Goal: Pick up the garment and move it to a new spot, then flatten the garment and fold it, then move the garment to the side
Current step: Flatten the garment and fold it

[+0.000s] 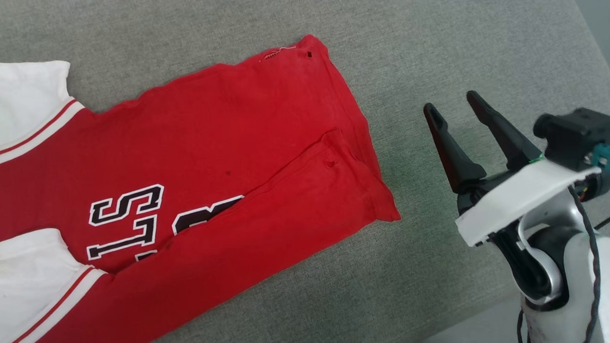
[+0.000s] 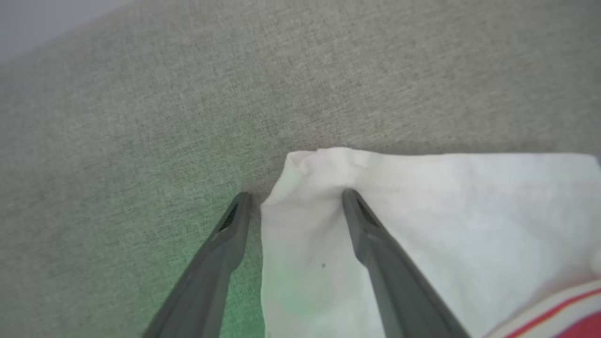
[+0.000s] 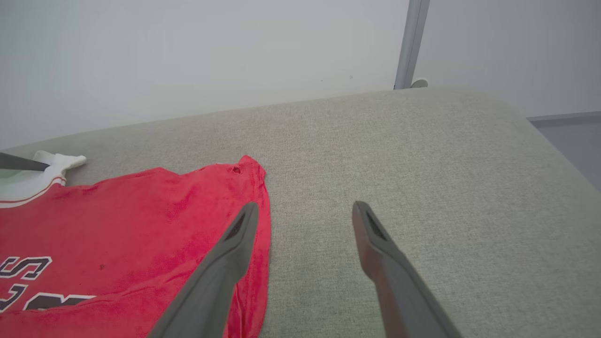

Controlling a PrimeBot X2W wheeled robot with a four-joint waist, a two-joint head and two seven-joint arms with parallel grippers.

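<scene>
The red garment (image 1: 223,159) lies spread on the grey cushion, its hem toward the right and its white sleeves (image 1: 13,105) at the left edge of the head view; one long side is folded over part of the black lettering (image 1: 129,218). My right gripper (image 1: 451,103) hovers open to the right of the hem, touching nothing. In the right wrist view the garment (image 3: 141,244) lies left of that gripper (image 3: 304,209). My left gripper (image 2: 293,197) is open over a white sleeve (image 2: 422,225), its fingers straddling the sleeve's corner.
The grey fabric cushion (image 1: 432,45) carries everything. Its right edge and front right corner drop off near my right arm. A pale wall and a grey vertical post (image 3: 407,44) stand behind the cushion in the right wrist view.
</scene>
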